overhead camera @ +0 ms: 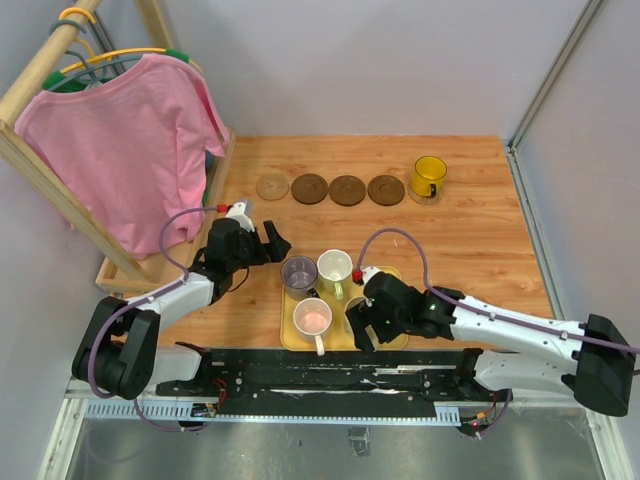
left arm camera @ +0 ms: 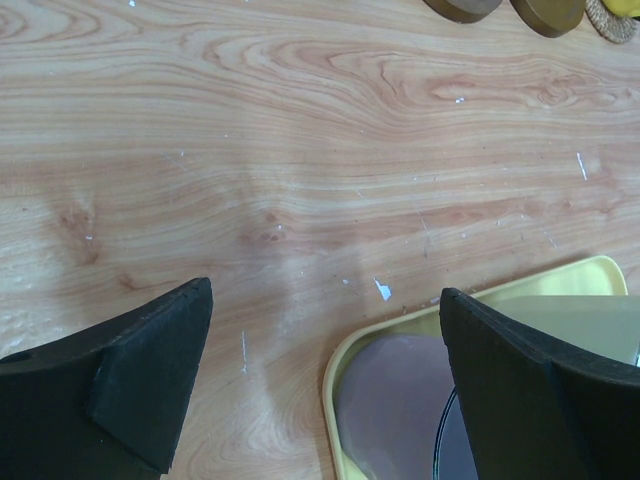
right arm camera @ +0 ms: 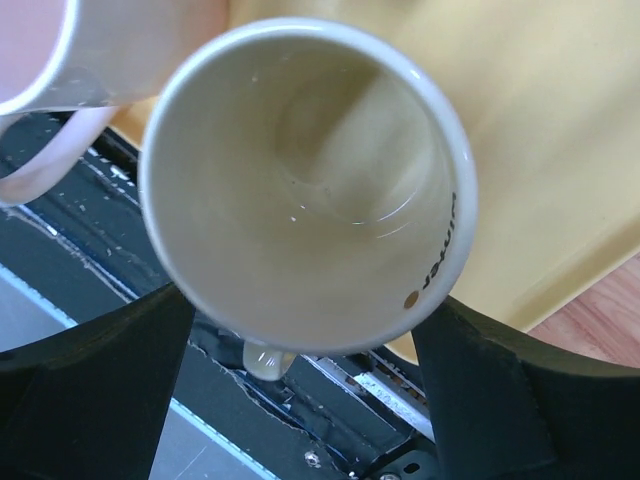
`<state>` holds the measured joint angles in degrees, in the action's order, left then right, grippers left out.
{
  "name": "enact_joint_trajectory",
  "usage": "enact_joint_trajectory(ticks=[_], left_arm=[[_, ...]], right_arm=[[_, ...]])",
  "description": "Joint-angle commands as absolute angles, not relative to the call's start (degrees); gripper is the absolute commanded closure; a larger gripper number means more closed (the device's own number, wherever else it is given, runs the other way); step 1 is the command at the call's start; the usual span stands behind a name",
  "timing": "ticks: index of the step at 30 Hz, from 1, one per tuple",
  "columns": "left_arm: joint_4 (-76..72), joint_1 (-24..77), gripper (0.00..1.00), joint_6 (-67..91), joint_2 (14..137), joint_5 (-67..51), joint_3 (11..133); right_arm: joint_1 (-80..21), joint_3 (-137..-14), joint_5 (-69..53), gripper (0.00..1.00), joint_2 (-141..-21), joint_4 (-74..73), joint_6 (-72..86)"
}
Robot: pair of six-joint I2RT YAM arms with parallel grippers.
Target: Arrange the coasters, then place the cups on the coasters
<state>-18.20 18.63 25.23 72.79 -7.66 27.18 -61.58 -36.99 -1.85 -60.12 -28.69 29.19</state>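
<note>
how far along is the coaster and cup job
Done: five coasters sit in a row, the yellow cup on the rightmost. In hand: the right pincer straddles the cream cup at the tray, grip unclear. Left: four cups need coasters.

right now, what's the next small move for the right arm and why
Probably close the right gripper firmly on the cream cup before lifting. Its fingers flank the cup over the yellow tray, though contact isn't clear, and four coasters lie bare beside the yellow cup.
</note>
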Motion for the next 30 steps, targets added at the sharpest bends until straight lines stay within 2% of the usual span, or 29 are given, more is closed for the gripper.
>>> enact_joint_trajectory(ticks=[1, 9, 14, 23, 30], left_arm=[[-20.52, 19.07, 0.0, 25.58, 72.22, -8.09, 26.2], [-21.25, 19.05, 0.0, 25.62, 72.74, -8.33, 25.85], [-21.57, 19.1, 0.0, 25.9, 72.95, -8.3, 25.38], [-22.06, 19.14, 0.0, 26.27, 73.2, -8.66, 24.96], [-21.97, 19.14, 0.0, 26.2, 73.21, -8.83, 24.96]], right_arm=[[-63.01, -36.7, 3.28, 0.18, -63.25, -30.42, 31.85], [-63.36, -36.28, 7.68, 0.43, -66.01, -29.26, 34.18], [-63.57, -35.64, 7.9, 0.55, -66.18, -28.83, 34.67], [-64.16, -34.83, 9.54, 0.63, -66.19, -28.93, 35.55], [-64.5, -34.63, 11.31, 0.62, -65.28, -28.47, 35.76]])
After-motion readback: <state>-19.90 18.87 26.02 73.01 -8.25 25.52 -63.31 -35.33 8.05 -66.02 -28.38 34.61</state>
